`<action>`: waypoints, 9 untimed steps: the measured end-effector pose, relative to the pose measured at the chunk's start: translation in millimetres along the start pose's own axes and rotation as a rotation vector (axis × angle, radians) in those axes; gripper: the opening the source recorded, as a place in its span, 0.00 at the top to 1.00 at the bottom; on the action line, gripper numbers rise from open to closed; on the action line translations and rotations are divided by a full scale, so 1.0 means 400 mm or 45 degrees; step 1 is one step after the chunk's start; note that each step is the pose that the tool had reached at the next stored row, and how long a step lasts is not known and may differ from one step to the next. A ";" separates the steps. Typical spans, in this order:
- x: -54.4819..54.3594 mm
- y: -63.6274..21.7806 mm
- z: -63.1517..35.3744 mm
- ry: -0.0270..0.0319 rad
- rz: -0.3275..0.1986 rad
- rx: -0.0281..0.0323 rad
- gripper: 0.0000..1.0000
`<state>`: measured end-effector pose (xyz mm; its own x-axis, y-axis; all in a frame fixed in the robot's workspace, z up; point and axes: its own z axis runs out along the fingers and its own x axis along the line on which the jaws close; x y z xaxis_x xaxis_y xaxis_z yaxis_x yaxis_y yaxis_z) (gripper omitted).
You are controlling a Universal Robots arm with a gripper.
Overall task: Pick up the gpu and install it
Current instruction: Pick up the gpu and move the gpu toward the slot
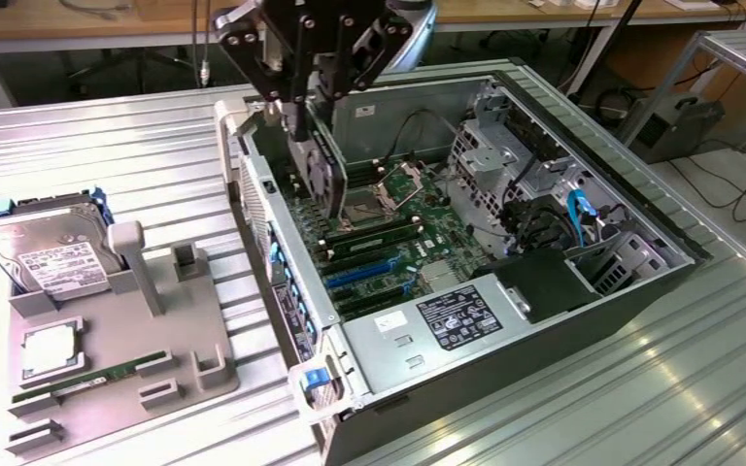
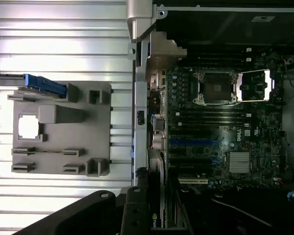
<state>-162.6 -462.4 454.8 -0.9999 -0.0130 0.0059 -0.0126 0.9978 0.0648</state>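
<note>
Gripper point(image 1: 298, 121) clamped on the top edge of one black graphics card point(image 1: 322, 175). Card hangs upright, edge-on, inside the one open computer case point(image 1: 542, 359), by its back wall, over the motherboard point(image 1: 425, 233); not seated. Farther off, at the exterior view's left on the slatted table point(image 1: 140, 155), one gray holder tray point(image 1: 152, 330): one hard drive point(image 1: 50, 257), one processor chip point(image 1: 50, 349), one memory stick point(image 1: 88, 381).

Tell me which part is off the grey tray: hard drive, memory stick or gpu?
The gpu, held on edge by the gripper over the open case; the hard drive and memory stick sit in the tray.
</note>
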 end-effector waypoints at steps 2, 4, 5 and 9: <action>-0.027 -0.001 0.003 0.0008 0.000 -0.0001 0.74; -0.071 -0.002 0.015 0.0028 0.000 0.0000 0.74; -0.084 -0.002 0.020 0.0033 0.000 0.0001 0.74; -0.141 -0.002 0.043 0.0044 0.000 0.0016 0.74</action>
<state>-106.5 -461.2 437.4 -0.9999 -0.0130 0.0093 -0.0124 0.9979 0.0636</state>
